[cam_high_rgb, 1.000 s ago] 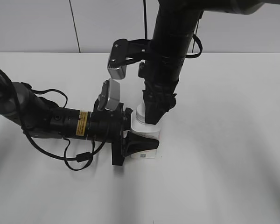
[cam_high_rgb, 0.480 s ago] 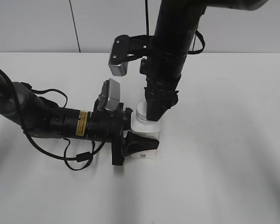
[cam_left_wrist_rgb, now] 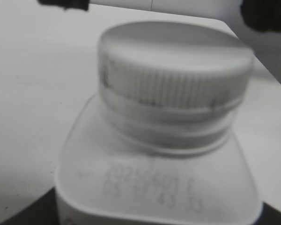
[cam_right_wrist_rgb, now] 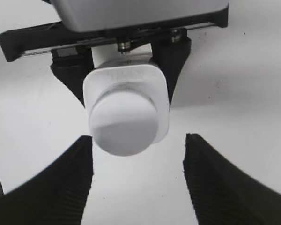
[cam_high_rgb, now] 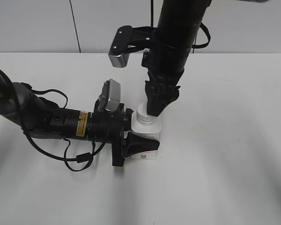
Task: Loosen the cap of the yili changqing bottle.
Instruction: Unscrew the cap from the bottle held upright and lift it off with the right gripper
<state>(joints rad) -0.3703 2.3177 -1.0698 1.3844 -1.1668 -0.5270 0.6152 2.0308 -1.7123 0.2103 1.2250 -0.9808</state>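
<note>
two grippers on one small container: left gripper (cam_high_rgb: 139, 146) lies low along the counter (cam_high_rgb: 225, 164) and is clamped on the body of the yili changqing bottle (cam_high_rgb: 146, 136), which stands upright about mid-counter, nearer the far edge than the near one. right gripper (cam_high_rgb: 158, 104) hangs straight above, its ribbed fingers (cam_right_wrist_rgb: 61, 187) spread wide to either side of the cap (cam_right_wrist_rgb: 123, 123), touching nothing. cap sits on the neck, ribbed skirt and ring under it show in the left wrist view; can't tell if it is loose already. risks as i judge them: fingers look off-centre over the cap in the exterior view, so closing could catch the rim on one side and tip or drag the bottle in the left grip; a weak pinch on the ribbed white cap could slip while twisting; a hard twist could spin the squarish body between the holding fingers. bottle is opaque and capped, contents not visible, can't say if full.
</note>
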